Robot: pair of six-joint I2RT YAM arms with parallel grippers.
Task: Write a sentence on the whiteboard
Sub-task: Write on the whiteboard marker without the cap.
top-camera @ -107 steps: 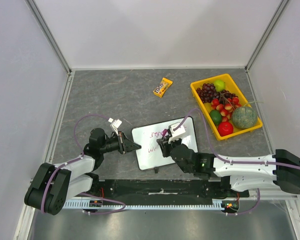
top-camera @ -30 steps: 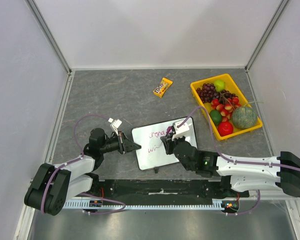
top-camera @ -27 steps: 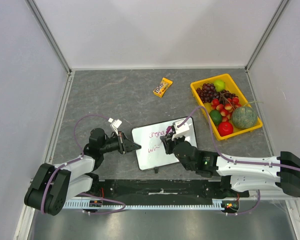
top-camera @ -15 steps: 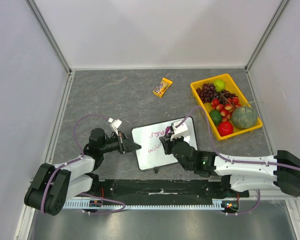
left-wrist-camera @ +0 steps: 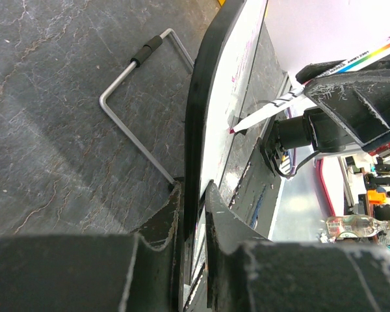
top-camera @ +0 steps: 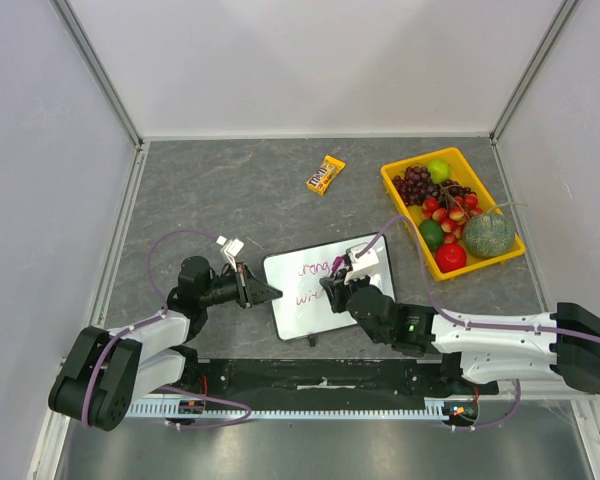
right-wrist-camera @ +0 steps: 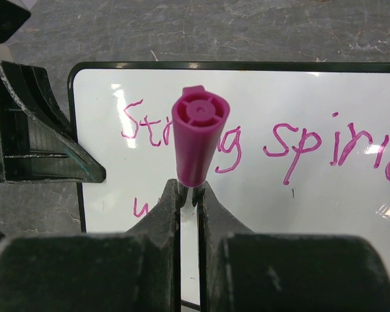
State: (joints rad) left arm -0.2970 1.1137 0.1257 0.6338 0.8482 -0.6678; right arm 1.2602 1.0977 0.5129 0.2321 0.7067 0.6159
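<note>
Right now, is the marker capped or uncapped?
Uncapped: the left wrist view shows the marker with its bare pink tip at the face of the whiteboard.

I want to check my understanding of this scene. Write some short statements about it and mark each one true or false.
1. The left hand grips the whiteboard by its edge. True.
2. The right hand holds a blue marker. False: the marker is magenta.
3. The candy packet lies on the whiteboard. False: it lies on the table, apart from the board.
4. The yellow tray holds fruit. True.
</note>
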